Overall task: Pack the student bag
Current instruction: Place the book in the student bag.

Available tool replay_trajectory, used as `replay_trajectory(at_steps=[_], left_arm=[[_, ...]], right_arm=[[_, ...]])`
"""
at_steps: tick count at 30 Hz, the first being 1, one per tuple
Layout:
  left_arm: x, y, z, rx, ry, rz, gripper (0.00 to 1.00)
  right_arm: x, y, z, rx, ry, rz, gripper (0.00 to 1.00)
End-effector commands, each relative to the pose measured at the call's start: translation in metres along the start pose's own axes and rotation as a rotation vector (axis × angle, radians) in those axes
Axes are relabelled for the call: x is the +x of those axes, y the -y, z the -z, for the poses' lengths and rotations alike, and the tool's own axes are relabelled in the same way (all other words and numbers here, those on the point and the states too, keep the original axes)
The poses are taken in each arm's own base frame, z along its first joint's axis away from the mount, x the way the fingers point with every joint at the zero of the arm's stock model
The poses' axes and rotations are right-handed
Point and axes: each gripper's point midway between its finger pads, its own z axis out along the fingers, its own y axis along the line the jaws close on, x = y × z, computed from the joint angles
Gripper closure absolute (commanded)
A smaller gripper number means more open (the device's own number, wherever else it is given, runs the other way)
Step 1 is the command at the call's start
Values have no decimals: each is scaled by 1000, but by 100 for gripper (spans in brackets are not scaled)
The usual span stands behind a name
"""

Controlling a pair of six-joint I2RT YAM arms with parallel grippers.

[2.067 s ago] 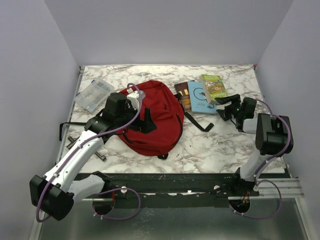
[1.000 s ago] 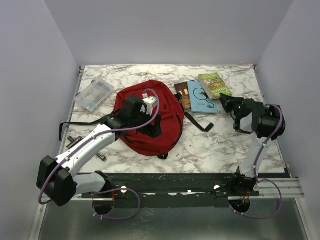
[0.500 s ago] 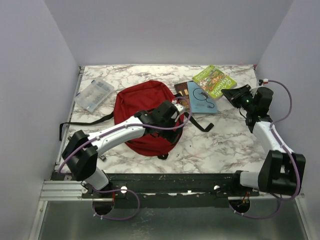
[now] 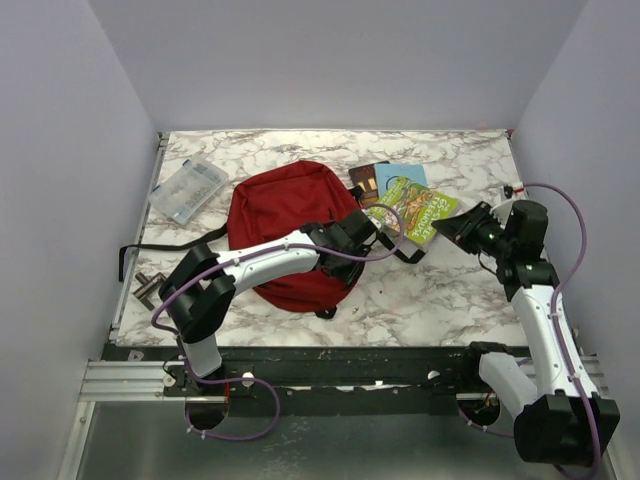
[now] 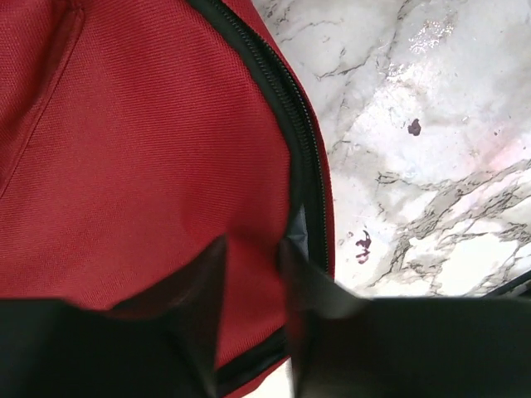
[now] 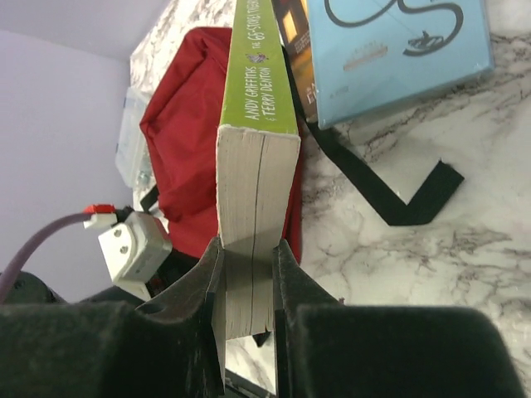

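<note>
marble table, "andy griffiths" book

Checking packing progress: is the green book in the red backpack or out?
Out: fingers of the right gripper clamp the green book beside the backpack, over the blue book.

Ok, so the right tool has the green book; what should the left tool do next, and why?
Probably close the left tool on the loose edge of the student bag's flap and lift it: the fingers straddle the zipper, which looks open, and the right tool grips the green book with the flap still over the opening.
</note>
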Motion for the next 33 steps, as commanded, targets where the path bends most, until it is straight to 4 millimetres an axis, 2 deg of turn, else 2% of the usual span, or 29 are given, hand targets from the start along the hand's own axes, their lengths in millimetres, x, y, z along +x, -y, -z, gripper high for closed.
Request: replay_trajectory(at_steps=[1, 3, 4, 7, 11, 15, 20, 22, 25, 29, 32, 33], left_arm=[[-11, -9, 3, -45, 23, -7, 77], [-16, -10, 7, -33, 35, 3, 96], [-18, -13, 10, -47, 44, 10, 100], [-34, -25, 29, -90, 101, 34, 100], [-68, -45, 71, -179, 242, 68, 100], [-103, -61, 115, -253, 372, 56, 100], [-126, -65, 141, -257, 435, 32, 100], [-132, -61, 148, -229, 455, 24, 100], [-140, -53, 161, -179, 485, 23, 100], [-142, -40, 177, -95, 514, 24, 100], [-140, -24, 184, -2, 518, 13, 100], [-139, -19, 185, 29, 513, 8, 100]], right_arm=[[19, -4, 18, 3, -69, 32, 100], [24, -7, 26, 7, -93, 40, 100], [26, -10, 30, 6, -102, 41, 100], [31, -14, 43, 24, -139, 49, 100], [43, -22, 57, 20, -200, 47, 100], [68, -48, 66, -119, -320, -45, 100], [85, -78, 80, -245, -402, -96, 100], [99, -86, 84, -287, -476, -115, 100], [117, -68, 74, -262, -527, -153, 100], [123, -62, 52, -300, -514, -205, 100], [119, -72, 28, -339, -448, -262, 100], [117, -85, 22, -392, -431, -273, 100]])
